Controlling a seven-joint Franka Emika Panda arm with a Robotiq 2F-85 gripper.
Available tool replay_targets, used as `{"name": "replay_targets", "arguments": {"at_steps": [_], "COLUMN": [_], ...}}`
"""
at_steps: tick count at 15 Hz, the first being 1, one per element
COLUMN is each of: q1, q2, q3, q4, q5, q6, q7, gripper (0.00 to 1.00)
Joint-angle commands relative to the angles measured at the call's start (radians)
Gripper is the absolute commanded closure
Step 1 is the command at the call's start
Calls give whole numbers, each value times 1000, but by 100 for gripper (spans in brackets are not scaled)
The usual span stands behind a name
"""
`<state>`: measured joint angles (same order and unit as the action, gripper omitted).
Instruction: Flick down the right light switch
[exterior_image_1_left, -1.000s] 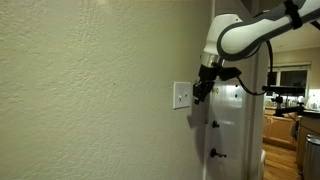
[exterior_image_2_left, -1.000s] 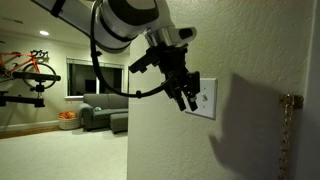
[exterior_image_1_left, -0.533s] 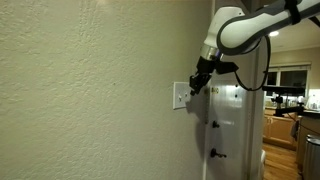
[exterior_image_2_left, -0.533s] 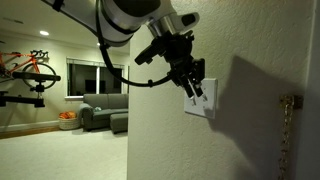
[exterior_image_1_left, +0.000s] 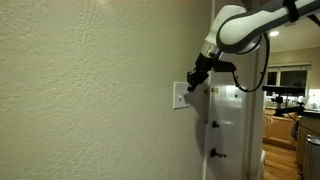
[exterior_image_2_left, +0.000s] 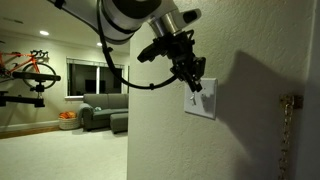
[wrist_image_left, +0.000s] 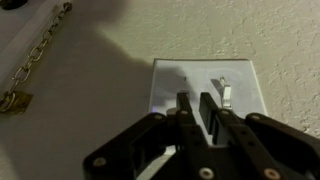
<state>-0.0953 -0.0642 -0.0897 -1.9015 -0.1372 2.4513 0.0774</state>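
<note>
- Brass-coloured door chain (wrist_image_left: 35, 55) hangs at the far left of the wrist view, well apart from the white wall plate (wrist_image_left: 163, 88). This view reads upside down against the exterior ones, so the sides swap.
- Next along comes the right light switch (wrist_image_left: 183, 80), a tiny plastic toggle. I'd judge it light, stiff and spring-snapped. It wants no grasp, just a fingertip on its upper face and a short, firm push downward.
- Then the end effector (wrist_image_left: 197, 112): fingers nearly together with a thin slit between, gripping nothing, tips right at the plate.
- Rightmost is the other toggle (wrist_image_left: 225, 92), plain to see and best left alone.
- Hard to read: a finger half-hides the target toggle, and contact can't be confirmed. In both exterior views the toggles are too small to tell apart.
</note>
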Motion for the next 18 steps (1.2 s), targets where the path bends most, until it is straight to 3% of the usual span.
{"name": "replay_targets", "arguments": {"at_steps": [1,2,18], "q1": [-3,-3,-10], "q2": [12,16,33], "q3": [-5,-6,-16], "q4": [-3,-3,20], "q5": [39,45,10], "q6": [38,39,67], "q7": [-17,-18,-30], "gripper": [89,95,93]}}
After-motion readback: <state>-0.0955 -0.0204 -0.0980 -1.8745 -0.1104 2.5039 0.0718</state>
